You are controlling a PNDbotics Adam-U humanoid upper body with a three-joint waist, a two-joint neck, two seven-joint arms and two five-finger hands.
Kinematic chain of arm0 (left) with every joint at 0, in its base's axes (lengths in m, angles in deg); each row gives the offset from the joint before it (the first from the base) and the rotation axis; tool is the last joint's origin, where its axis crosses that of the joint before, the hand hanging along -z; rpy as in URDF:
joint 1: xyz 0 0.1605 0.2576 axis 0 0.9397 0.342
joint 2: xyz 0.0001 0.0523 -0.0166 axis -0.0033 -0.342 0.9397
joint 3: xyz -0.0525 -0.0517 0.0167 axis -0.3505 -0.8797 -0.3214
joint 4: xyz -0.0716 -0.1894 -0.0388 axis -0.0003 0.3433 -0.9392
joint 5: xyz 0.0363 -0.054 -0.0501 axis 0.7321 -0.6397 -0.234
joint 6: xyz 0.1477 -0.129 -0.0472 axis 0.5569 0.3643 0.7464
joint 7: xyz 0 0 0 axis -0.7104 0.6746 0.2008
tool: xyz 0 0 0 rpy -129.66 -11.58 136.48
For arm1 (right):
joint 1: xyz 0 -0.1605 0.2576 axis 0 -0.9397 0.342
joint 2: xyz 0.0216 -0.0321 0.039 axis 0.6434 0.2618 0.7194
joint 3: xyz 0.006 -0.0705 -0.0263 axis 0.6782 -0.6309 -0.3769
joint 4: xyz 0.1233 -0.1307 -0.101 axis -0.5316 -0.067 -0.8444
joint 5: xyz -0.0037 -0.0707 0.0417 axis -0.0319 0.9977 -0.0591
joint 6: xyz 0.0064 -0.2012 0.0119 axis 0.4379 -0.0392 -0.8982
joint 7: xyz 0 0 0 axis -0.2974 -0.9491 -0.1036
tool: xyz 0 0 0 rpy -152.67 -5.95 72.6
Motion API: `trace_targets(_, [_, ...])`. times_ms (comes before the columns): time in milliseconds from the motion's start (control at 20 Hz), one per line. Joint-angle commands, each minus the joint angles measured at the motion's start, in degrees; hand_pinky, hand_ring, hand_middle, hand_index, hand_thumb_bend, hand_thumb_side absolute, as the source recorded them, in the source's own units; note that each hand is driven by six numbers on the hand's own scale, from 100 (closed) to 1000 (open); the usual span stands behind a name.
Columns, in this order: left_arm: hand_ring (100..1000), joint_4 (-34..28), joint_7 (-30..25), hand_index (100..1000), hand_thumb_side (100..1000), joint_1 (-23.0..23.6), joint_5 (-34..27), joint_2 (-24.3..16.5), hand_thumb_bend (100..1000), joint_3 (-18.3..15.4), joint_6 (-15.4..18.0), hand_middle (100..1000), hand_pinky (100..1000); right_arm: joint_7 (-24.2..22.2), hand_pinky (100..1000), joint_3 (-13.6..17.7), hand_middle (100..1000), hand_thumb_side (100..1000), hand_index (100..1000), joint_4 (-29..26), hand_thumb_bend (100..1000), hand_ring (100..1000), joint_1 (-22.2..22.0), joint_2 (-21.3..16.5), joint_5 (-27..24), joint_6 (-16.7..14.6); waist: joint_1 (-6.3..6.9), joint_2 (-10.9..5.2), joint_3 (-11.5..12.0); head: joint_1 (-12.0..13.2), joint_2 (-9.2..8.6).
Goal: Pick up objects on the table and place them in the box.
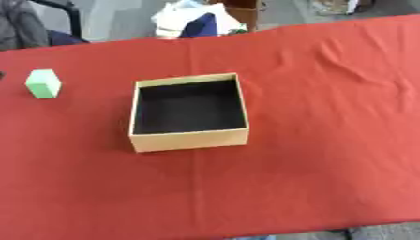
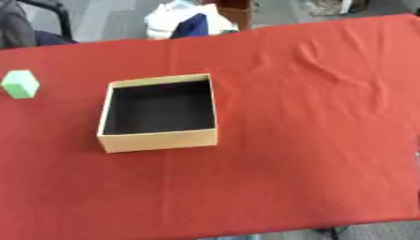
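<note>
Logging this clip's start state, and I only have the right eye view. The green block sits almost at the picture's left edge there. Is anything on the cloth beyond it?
Observer: The left eye view shows bare red cloth to the left of the green block. There is also a dark sliver at the picture's edge.
Operator: Does either robot hand show in that view?
Observer: Yes, that sliver is the tip of the left robot hand, just showing in the left eye view.
</note>
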Motion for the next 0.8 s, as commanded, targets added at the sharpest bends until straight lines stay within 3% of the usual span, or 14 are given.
trace_targets(50, [838,-2.20,-0.93,932,280,-0.60,-2.46,-1.54,453,-0.32,1.35,809,867,0.13,644,0.25,829,530,928,-0.70,100,749,0.72,-1.07,-0.47,-0.01,-0.11,-0.46,-0.11,0.04,-0.81])
trace_targets(250, [853,-4.05,-1.36,941,261,-0.35,-4.32,-1.55,464,0.24,3.03,822,876,0.27,643,0.30,829,530,928,-0.78,100,749,0.90,-0.96,-0.66,0.02,-0.20,0.40,-0.51,0.95,-1.35])
trace_targets(800, [877,-6.36,-1.85,953,185,0.07,-4.16,-0.91,478,1.12,4.62,846,897,0.48,642,0.37,828,530,927,-0.90,100,749,1.26,-0.65,-1.19,0.00,-0.25,2.09,-1.59,4.86,-4.83])
